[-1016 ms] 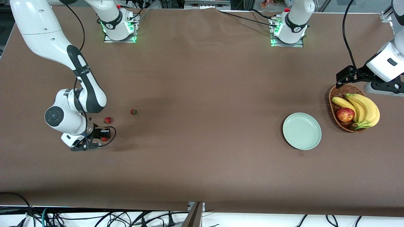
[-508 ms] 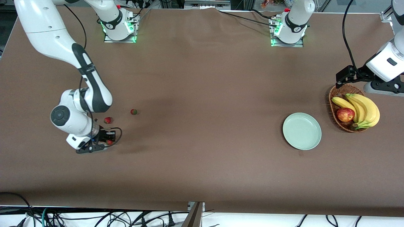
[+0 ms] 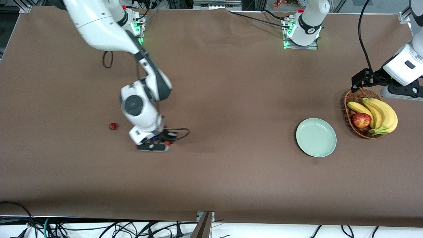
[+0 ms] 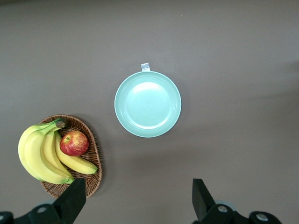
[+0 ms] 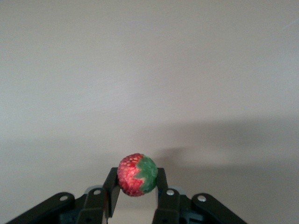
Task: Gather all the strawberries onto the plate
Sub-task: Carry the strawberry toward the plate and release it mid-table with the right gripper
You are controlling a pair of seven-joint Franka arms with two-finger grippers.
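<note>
Right end effector [image 3: 167, 143] up over bare desk [image 3: 231, 178] toward right arm's end, fingers [image 5: 112, 189] clamped on held strawberry [image 5: 137, 174], green cap showing in right wrist view. Second strawberry [image 3: 113, 126] lies on desk, closer to right arm's end. Third berry not visible. Left end effector [image 4: 135, 205] waits high above wicker basket [image 3: 351, 99], fingers spread wide, nothing held. Plate [image 3: 316, 137] sits just beside basket with bananas [image 3: 380, 114] and apple [image 3: 361, 120], well apart from both berries.
</note>
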